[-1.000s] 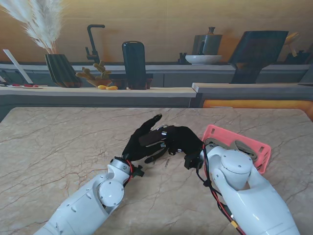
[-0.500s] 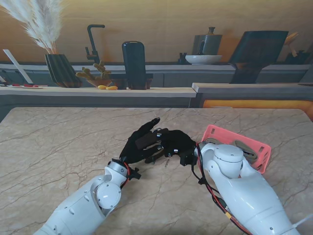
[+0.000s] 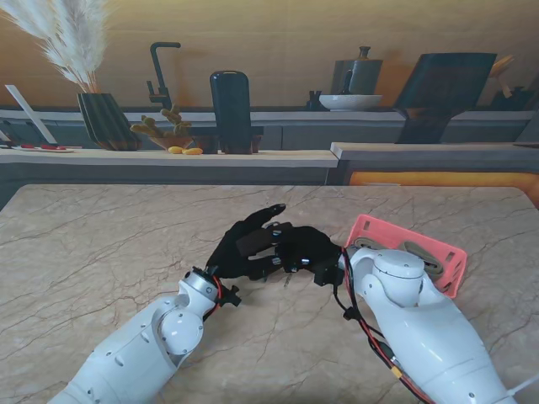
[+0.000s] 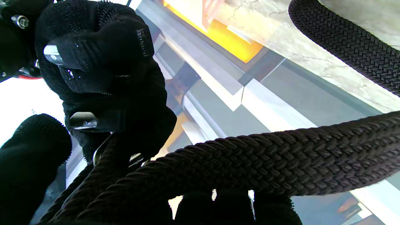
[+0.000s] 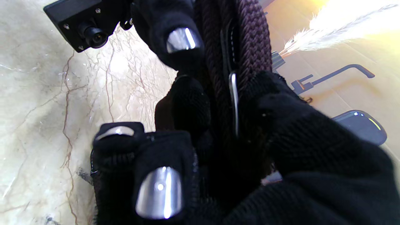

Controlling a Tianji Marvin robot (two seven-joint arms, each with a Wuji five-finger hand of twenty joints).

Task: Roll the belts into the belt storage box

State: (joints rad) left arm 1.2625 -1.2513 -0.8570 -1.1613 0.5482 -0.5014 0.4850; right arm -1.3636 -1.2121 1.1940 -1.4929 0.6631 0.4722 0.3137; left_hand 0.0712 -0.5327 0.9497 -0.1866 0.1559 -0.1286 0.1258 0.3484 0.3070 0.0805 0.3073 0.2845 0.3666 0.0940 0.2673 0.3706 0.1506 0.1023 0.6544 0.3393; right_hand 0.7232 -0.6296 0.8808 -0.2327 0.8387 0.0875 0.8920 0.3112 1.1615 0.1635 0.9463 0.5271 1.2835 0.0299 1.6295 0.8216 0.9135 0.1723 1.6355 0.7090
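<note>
Over marble table (image 3: 101, 252), your left hand (image 3: 244, 246) is open and right hand (image 3: 305, 249) clutches the belt (image 4: 265, 162); slack grip unwinds it

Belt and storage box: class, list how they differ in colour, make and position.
The belt is dark brown braided cord; the box is pink and rigid. The belt is gripped by the right robot hand; the box rests untouched on the table, right of it.

Storage box (image 3: 438, 252) crowds right hand (image 3: 307, 250); table (image 3: 101, 244) leftward open.
</note>
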